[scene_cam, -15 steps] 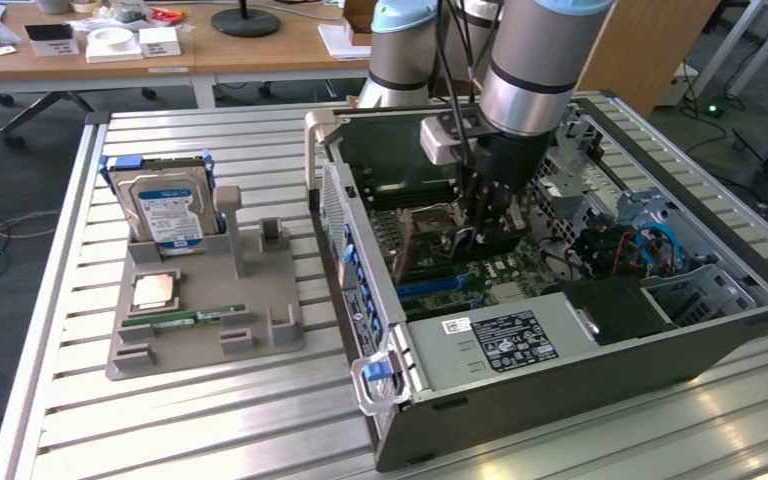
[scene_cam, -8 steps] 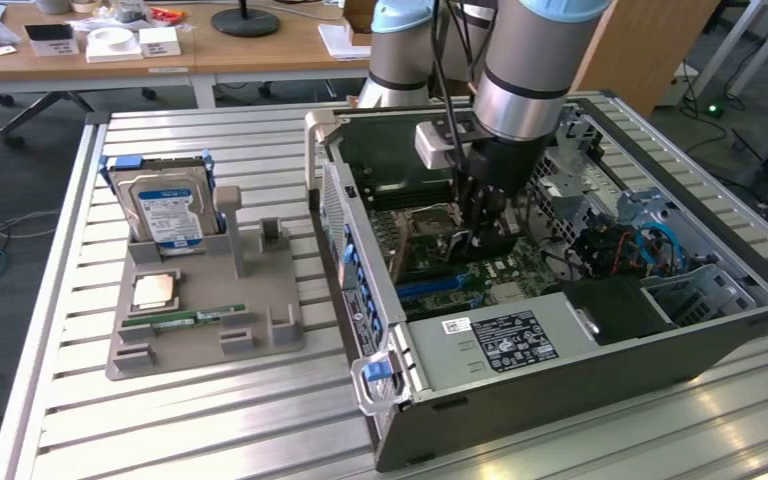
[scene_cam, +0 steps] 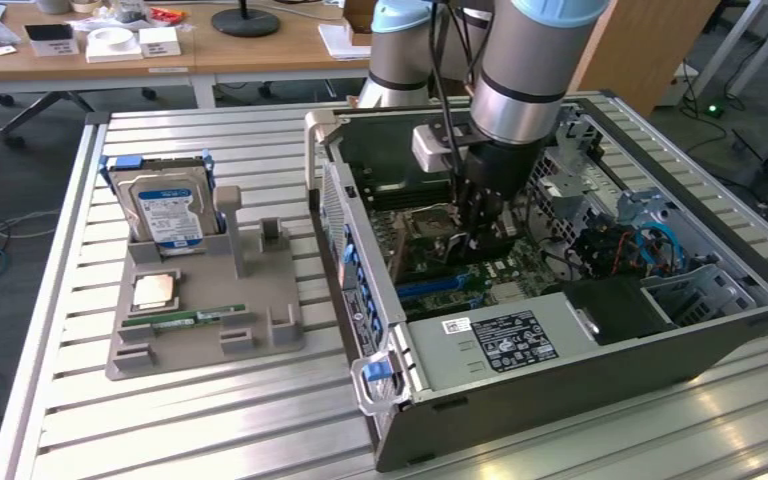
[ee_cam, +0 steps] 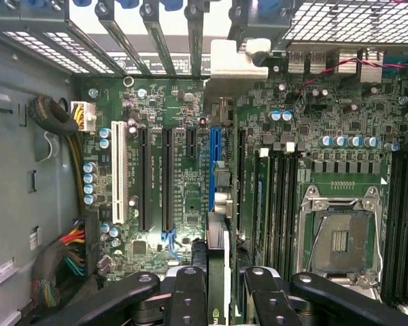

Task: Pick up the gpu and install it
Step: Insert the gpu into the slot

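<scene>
**Graphics card gripped inside the open case**

At the exterior view's left, a grey holder (scene_cam: pixel 197 340) carries an upright hard drive (scene_cam: pixel 168 215) with a blue-and-white label. Its print is too small to read. A CPU chip (scene_cam: pixel 155 290) and a green RAM stick (scene_cam: pixel 197 318) lie flat in front of the drive.

To the right lies the open computer case (scene_cam: pixel 558 400). A white-and-black sticker (scene_cam: pixel 507 340) sits on its inner metal housing, and its text is also unreadable.

The hand (scene_cam: pixel 482 235) reaches down into the case over the motherboard (ee_cam: pixel 177 204). In the wrist view the hand (ee_cam: pixel 224 285) is clenched on the gpu (ee_cam: pixel 217 258), which stands edge-on between the two black fingers (ee_cam: pixel 187 299). The card lines up with the blue slot (ee_cam: pixel 213 163), beside the empty CPU socket (ee_cam: pixel 340 238). Whether it is seated cannot be told.

The surface (scene_cam: pixel 197 430) is slatted aluminium. Behind it stand wooden desks (scene_cam: pixel 251 50) with a roll of tape (scene_cam: pixel 113 38).
</scene>
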Controlling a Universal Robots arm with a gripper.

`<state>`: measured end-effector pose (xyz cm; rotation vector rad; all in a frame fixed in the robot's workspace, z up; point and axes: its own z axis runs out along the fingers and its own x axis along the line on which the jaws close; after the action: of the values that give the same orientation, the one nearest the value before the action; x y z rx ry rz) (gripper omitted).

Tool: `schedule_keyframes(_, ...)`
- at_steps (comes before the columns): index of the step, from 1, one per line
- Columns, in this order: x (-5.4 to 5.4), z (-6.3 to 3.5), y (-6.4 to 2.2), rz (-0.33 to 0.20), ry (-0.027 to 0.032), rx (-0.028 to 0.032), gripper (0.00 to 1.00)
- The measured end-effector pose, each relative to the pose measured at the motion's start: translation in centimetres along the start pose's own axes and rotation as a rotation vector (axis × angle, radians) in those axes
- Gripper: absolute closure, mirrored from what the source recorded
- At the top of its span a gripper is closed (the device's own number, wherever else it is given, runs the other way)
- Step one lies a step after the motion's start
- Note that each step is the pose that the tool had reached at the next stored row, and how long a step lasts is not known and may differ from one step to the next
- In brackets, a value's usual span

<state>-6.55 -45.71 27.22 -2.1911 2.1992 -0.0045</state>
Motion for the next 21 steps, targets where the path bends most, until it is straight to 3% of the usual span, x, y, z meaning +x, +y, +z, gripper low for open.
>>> schedule_keyframes(21,0.29,0.39,0.66,-0.002,-0.0001,0.0000,0.74)
